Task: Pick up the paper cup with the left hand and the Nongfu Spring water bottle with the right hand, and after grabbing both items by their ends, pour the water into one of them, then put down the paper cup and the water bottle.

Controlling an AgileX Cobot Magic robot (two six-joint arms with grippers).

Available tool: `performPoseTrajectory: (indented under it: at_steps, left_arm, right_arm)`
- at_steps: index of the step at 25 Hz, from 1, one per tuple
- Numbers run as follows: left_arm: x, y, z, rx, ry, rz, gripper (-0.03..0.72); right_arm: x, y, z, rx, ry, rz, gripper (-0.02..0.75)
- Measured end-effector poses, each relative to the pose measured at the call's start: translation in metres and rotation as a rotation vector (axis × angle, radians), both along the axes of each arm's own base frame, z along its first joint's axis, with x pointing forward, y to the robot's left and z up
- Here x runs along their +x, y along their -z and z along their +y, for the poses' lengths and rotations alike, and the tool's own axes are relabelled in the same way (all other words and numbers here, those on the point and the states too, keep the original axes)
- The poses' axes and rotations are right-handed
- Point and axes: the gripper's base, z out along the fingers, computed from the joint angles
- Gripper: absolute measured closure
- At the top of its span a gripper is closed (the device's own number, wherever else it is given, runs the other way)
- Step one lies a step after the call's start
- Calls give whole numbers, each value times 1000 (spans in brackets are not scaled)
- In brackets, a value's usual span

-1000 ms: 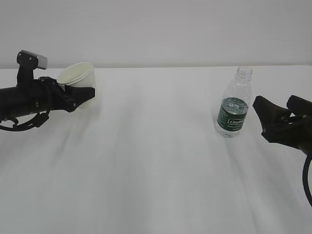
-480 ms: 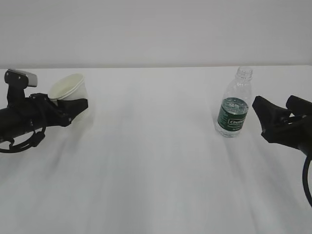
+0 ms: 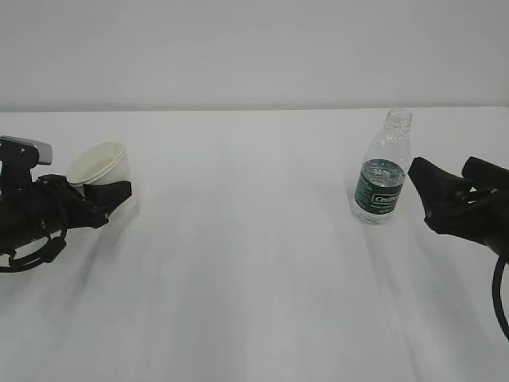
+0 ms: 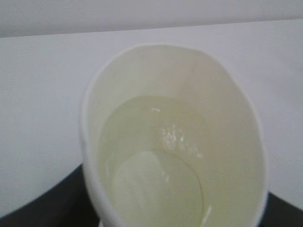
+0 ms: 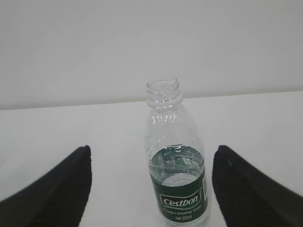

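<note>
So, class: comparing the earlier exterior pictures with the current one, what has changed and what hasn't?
The left hand, gripping the paper cup, carried it leftward and lower, toward the camera. The water bottle stayed upright, and the open right hand barely moved beside it.

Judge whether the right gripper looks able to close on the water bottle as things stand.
Probably yes: the right gripper stands open beside the upright, uncapped water bottle, and its fingers frame the bottle with nothing between.

The paper cup (image 3: 99, 165) is showing plain cream-white, its inside tinged pale yellow-green. The water bottle (image 3: 381, 171) is showing clear ribbed plastic with a dark green label band bearing white print, and both grippers are looking black against the white table (image 3: 254, 270).
</note>
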Motion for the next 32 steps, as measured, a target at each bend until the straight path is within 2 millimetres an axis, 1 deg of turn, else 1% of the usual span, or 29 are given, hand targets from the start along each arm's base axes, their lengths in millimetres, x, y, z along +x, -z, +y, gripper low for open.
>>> performPoseTrajectory:
  at_steps: [6, 19, 28, 32]
  left_arm:
    - [-6, 4, 4, 33, -37, 4, 247]
    - [-16, 11, 5, 46, -53, 50, 249]
    - [-19, 13, 5, 48, -55, 64, 249]
    - [-19, 11, 6, 49, -66, 33, 249]
  right_arm:
    - [0, 0, 1, 5, -7, 1, 144]
    - [-1, 0, 2, 15, -19, 5, 144]
    - [-1, 0, 2, 17, -22, 5, 144]
    - [-1, 0, 2, 17, -24, 5, 144]
